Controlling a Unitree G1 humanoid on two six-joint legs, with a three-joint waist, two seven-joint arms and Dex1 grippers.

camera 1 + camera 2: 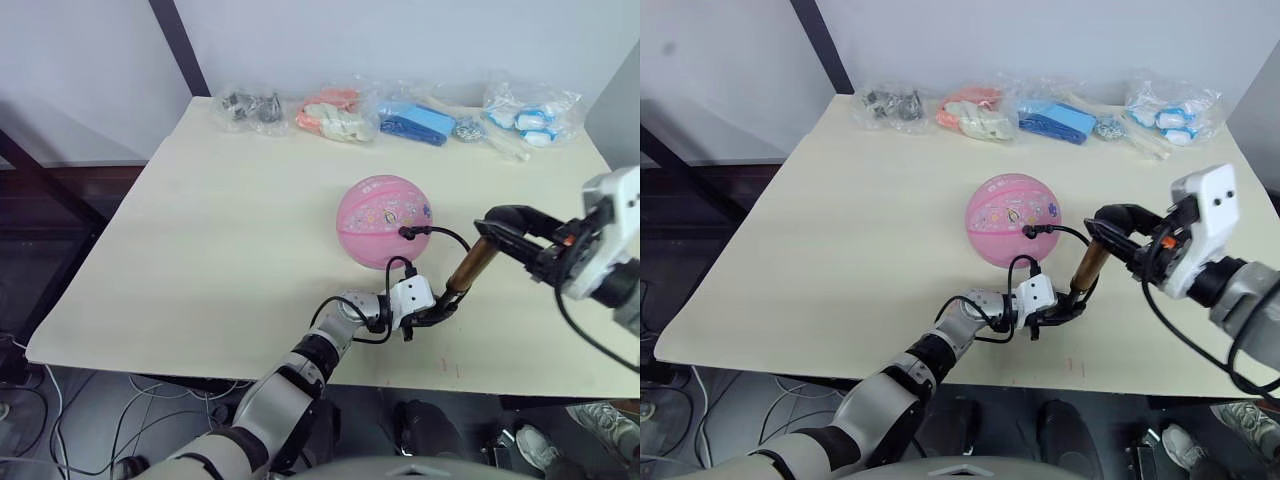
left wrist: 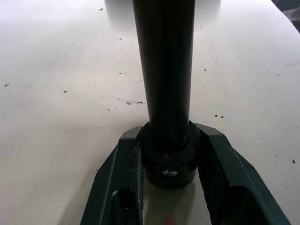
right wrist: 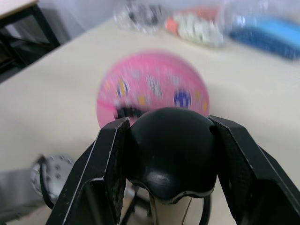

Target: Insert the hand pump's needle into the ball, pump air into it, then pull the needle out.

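The pink ball (image 1: 383, 220) rests near the middle of the table (image 1: 200, 230). The hand pump (image 1: 469, 268) stands tilted just to its right, its gold-bronze cylinder rising toward the right. My left gripper (image 1: 438, 310) is shut on the pump's black base (image 2: 168, 157), which rests on the table. My right gripper (image 1: 503, 228) is shut on the black handle (image 3: 172, 154) at the top. The thin black hose (image 1: 440, 234) loops from the pump to the ball's right side, where its black fitting (image 1: 406, 232) meets the ball; the needle itself is hidden.
Several clear plastic bags of small items line the table's far edge: dark parts (image 1: 248, 106), orange and white pieces (image 1: 335, 115), blue items (image 1: 415, 123) and blue-white items (image 1: 530, 115). The table's front edge runs just below my left gripper.
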